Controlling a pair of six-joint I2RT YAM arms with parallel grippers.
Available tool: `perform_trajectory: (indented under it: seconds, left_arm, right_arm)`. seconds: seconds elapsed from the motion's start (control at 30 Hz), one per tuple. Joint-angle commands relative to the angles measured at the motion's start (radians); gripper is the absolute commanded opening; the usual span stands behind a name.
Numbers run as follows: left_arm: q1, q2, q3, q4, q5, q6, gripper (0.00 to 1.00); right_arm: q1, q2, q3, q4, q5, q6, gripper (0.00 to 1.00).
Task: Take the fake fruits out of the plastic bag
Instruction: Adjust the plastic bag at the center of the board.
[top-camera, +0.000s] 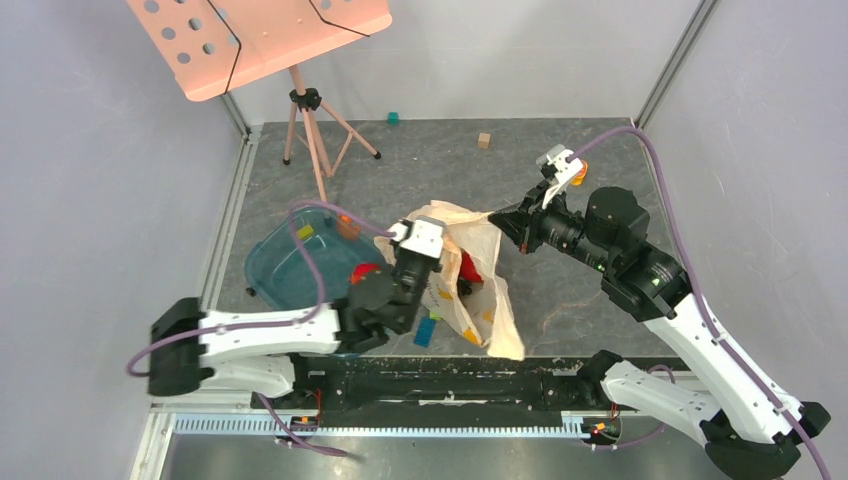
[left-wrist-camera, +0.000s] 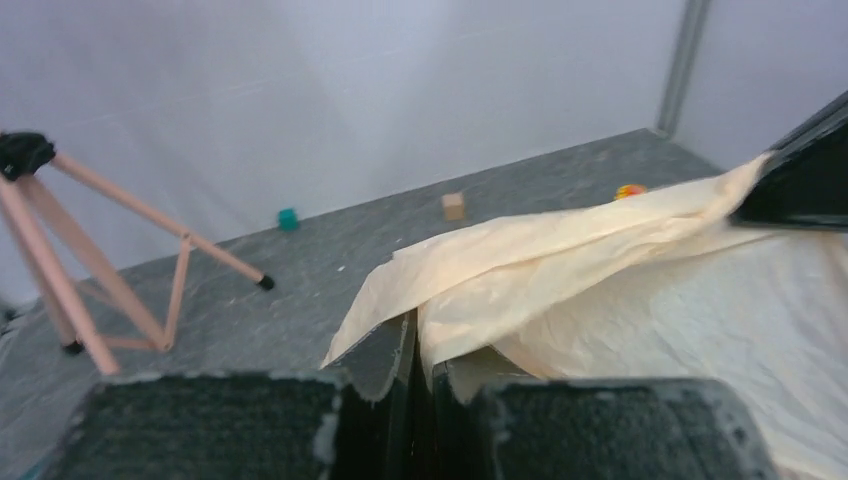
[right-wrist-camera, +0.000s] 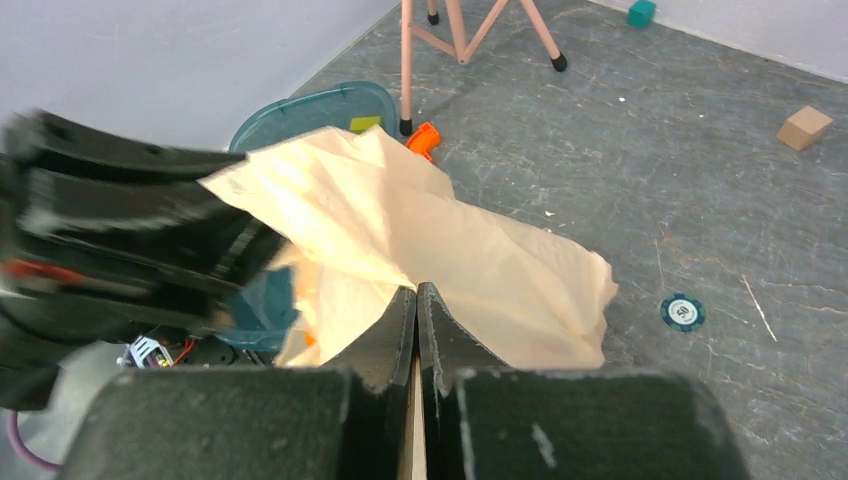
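**Left gripper**: jaws pressed together on a fold of the plastic bag at its left rim. The film is visibly trapped between the pads.

**Right gripper**: jaws pressed together as well, pinching the opposite rim of the bag. The two grippers face each other across the bag, with film spanning between them.

**Plastic bag:** it sits mid-table between my two arms. The upper part is held up by both pinches, and the lower part is slumped on the table toward the near edge.
- One red fruit shows through the mouth in the top view.
- I cannot find the grape bunch in any view. Film fills much of both wrist views.

**Teal tray**: it is just left of the bag, partly behind my left arm.
- It holds a yellow-green block.
- A second red fruit sits at the tray's right edge, half hidden by my wrist. I cannot tell whether it lies inside the tray or just beside it.

**Step in hand (my judgement):** the bag is gripped by both rims to open or upend it. At least one fruit is not yet out.

**Next move calls for:**
- drawing the rims apart to widen the mouth, or tipping the bag so the fruit rolls out;
- keeping both pinches firm, because the thin film could slip;
- freeing one gripper if I have to reach inside.
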Motion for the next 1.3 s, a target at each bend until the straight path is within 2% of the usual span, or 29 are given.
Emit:
perform_trajectory:
  seconds: [0.0, 0.17, 0.43, 0.63, 0.73, 0.8, 0.87, 1.07, 1.2, 1.27]
  left_arm:
    - [0.028, -0.204, 0.014, -0.453, 0.275, -0.271, 0.12]
    - [0.039, -0.295, 0.020, -0.612, 0.427, -0.278, 0.14]
    - [0.114, -0.356, 0.005, -0.714, 0.710, -0.320, 0.15]
    - [0.265, -0.388, 0.017, -0.752, 0.988, -0.405, 0.30]
    - [0.340, -0.367, 0.049, -0.758, 1.109, -0.447, 0.29]
    - [0.375, -0.338, 0.076, -0.764, 1.132, -0.454, 0.13]
    - [0.399, -0.307, 0.103, -0.770, 1.136, -0.455, 0.02]
    - [0.466, -0.233, 0.140, -0.757, 1.140, -0.485, 0.02]
    - [0.517, -0.239, 0.132, -0.747, 1.157, -0.518, 0.02]
    - [0.534, -0.247, 0.133, -0.746, 1.189, -0.544, 0.18]
  right_arm:
    - [0.004, 0.002, -0.010, 0.015, 0.095, -0.021, 0.00]
    - [0.004, 0.012, 0.009, 0.012, 0.174, -0.025, 0.00]
    - [0.004, 0.038, 0.069, -0.004, 0.268, -0.038, 0.00]
    - [0.004, 0.065, 0.131, -0.051, 0.409, -0.079, 0.00]
    - [0.004, 0.089, 0.172, -0.065, 0.482, -0.111, 0.00]
    - [0.004, 0.105, 0.198, -0.070, 0.510, -0.133, 0.00]
    - [0.003, 0.118, 0.222, -0.072, 0.527, -0.148, 0.00]
    - [0.002, 0.119, 0.218, -0.072, 0.542, -0.167, 0.00]
    - [0.002, 0.103, 0.185, -0.071, 0.541, -0.165, 0.00]
    - [0.002, 0.099, 0.174, -0.071, 0.523, -0.164, 0.00]
